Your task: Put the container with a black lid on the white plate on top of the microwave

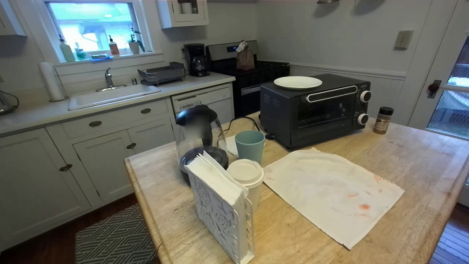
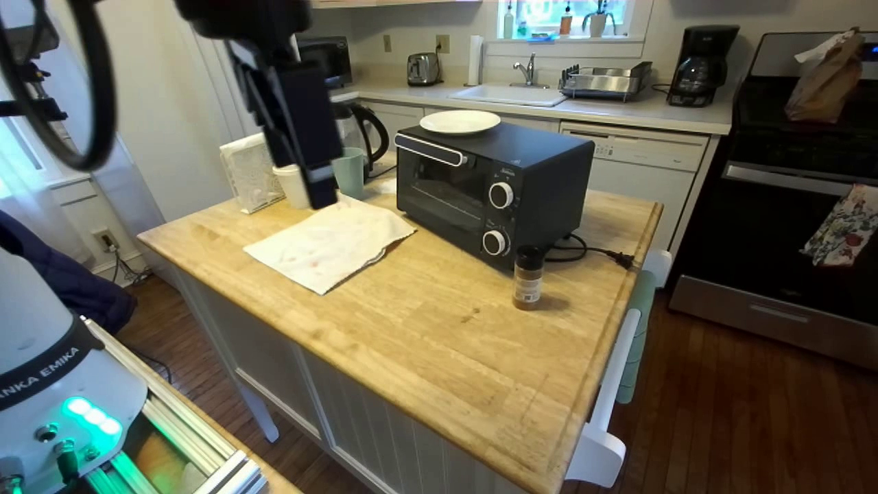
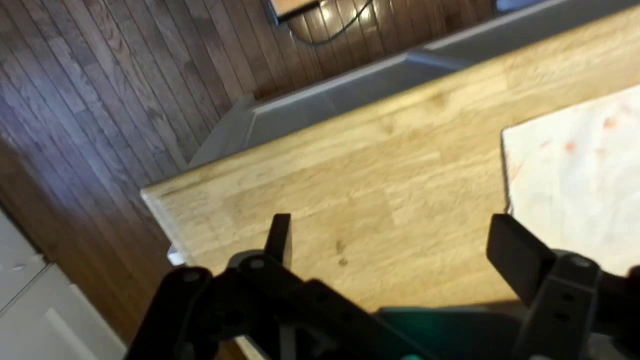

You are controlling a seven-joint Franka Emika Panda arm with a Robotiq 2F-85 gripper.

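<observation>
The container with a black lid (image 1: 383,120) is a small brownish jar standing upright on the wooden table; it also shows in an exterior view (image 2: 527,281) near the oven's knob side. The white plate (image 1: 298,82) lies on top of the toaster oven (image 1: 278,110), a black oven with a silver handle; plate (image 2: 459,122) and oven (image 2: 549,171) show in both exterior views. My gripper (image 3: 390,225) is open and empty, high above the table in the wrist view. It also hangs at the upper left of an exterior view (image 2: 319,185), apart from the jar. Jar, plate and oven are out of the wrist view.
An off-white cloth (image 1: 333,190) lies before the oven. A teal mug (image 1: 250,146), a pale cup with white lid (image 1: 246,172), a glass kettle (image 1: 200,143) and a napkin holder (image 1: 220,209) stand beside it. A cord (image 2: 583,252) lies behind the oven. The table edge (image 2: 384,391) is near the robot base.
</observation>
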